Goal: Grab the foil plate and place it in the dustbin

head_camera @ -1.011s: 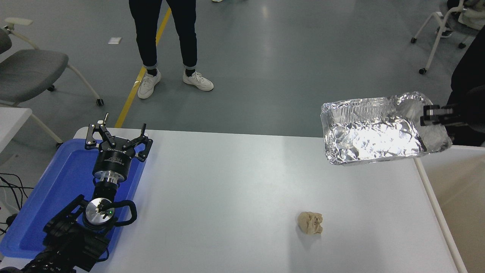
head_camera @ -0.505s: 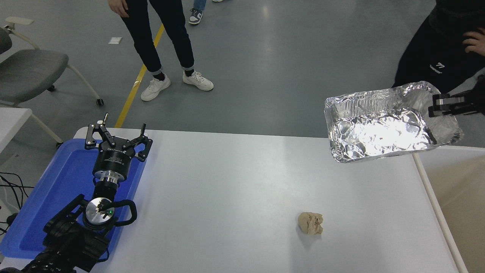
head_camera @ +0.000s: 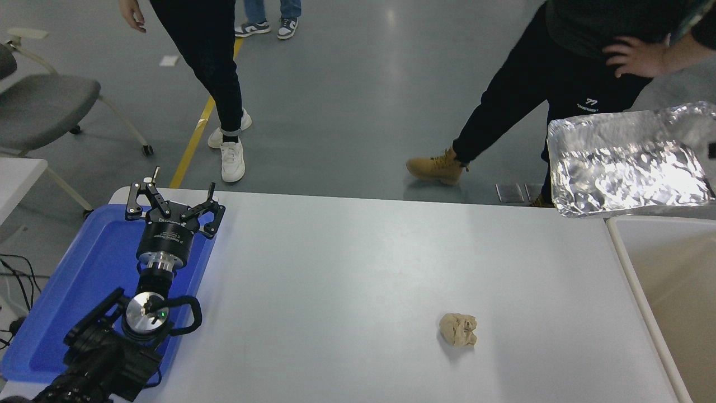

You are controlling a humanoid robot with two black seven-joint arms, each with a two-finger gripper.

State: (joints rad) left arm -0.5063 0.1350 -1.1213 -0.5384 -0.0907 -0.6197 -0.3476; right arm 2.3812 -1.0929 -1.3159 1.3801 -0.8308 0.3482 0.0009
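The foil plate (head_camera: 629, 165), a shiny wrinkled silver tray, hangs in the air at the far right, above the back end of the dustbin (head_camera: 682, 291). The dustbin is the large white-rimmed bin with a beige inside along the table's right side. Of my right gripper (head_camera: 712, 150) only a dark sliver shows at the picture's edge, at the plate's right end, holding it. My left gripper (head_camera: 170, 196) is parked open at the lower left.
A tan wadded paper lump (head_camera: 457, 329) lies on the white table (head_camera: 347, 268). A blue tray (head_camera: 84, 280) sits under the left arm. Three people (head_camera: 559, 73) stand on the far side, and a grey chair (head_camera: 39, 106) is at the left.
The foil plate has moved right and up, from over the table's corner to above the dustbin's back end. The right gripper has nearly left the picture. People have walked in behind the table.
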